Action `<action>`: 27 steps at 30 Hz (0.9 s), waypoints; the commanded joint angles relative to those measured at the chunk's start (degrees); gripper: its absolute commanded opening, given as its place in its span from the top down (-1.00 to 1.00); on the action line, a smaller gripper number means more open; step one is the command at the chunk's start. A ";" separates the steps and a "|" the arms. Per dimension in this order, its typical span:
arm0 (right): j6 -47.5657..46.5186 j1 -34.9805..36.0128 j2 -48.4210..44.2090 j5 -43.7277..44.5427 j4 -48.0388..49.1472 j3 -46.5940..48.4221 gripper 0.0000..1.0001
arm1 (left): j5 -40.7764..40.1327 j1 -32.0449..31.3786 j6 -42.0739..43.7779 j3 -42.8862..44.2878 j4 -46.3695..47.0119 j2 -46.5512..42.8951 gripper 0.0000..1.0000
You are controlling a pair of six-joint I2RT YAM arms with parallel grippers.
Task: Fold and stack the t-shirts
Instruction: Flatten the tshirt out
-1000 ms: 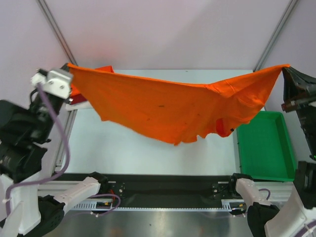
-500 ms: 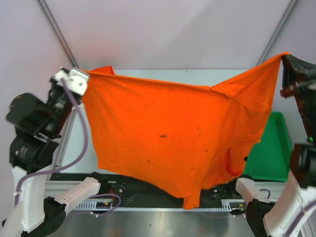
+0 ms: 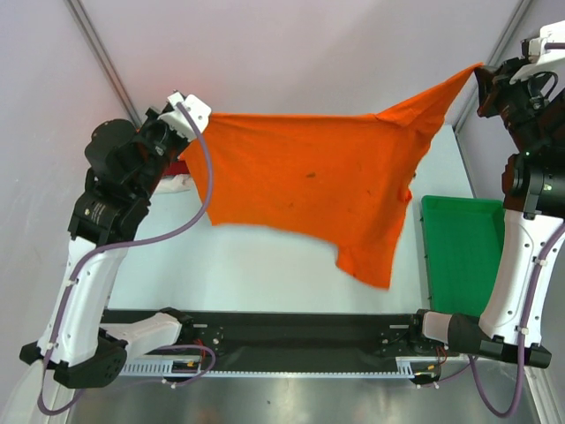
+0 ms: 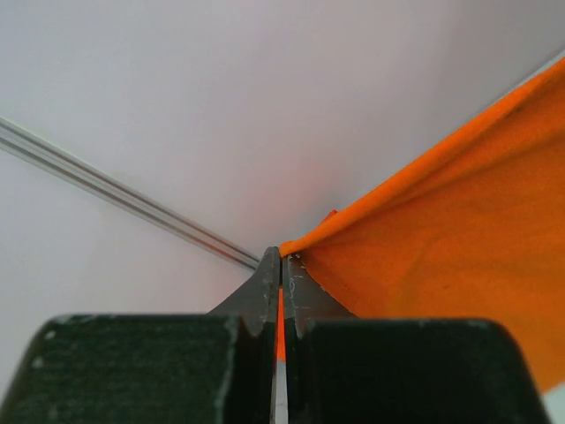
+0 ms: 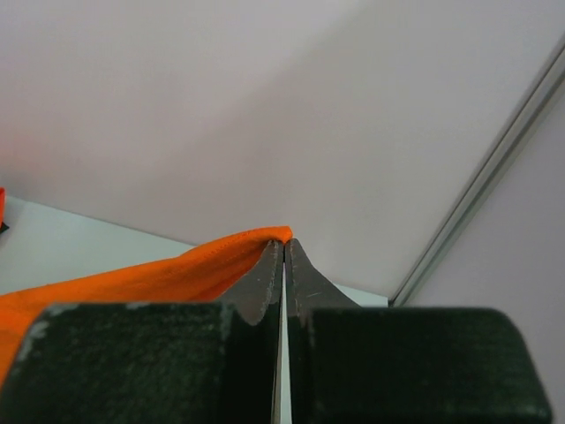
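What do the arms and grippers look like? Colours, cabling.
Left arm and right arm: white link shells, black joint housings, a purple cable along each. Left gripper and right gripper: black, blocky bases with two thin tapered fingers.

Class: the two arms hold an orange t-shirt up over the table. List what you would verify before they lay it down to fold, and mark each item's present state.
1. Is the left gripper shut on a corner of the orange t-shirt? Ok, cloth is pinched in it.
2. Is the right gripper shut on the other corner? Ok.
3. Does the shirt hang flat and even? Not ok: its right side is bunched and a flap droops lower there.
4. Is the shirt apart from the green tray? Ok in the top view.
5. Is the table under the shirt free for laying it down? Cannot tell, the cloth hides that part.
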 commanded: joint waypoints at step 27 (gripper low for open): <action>0.31 -0.43 -12.19 4.61 -7.33 19.59 1.00 | 3.12 2.76 -2.59 10.95 -3.55 -9.99 0.99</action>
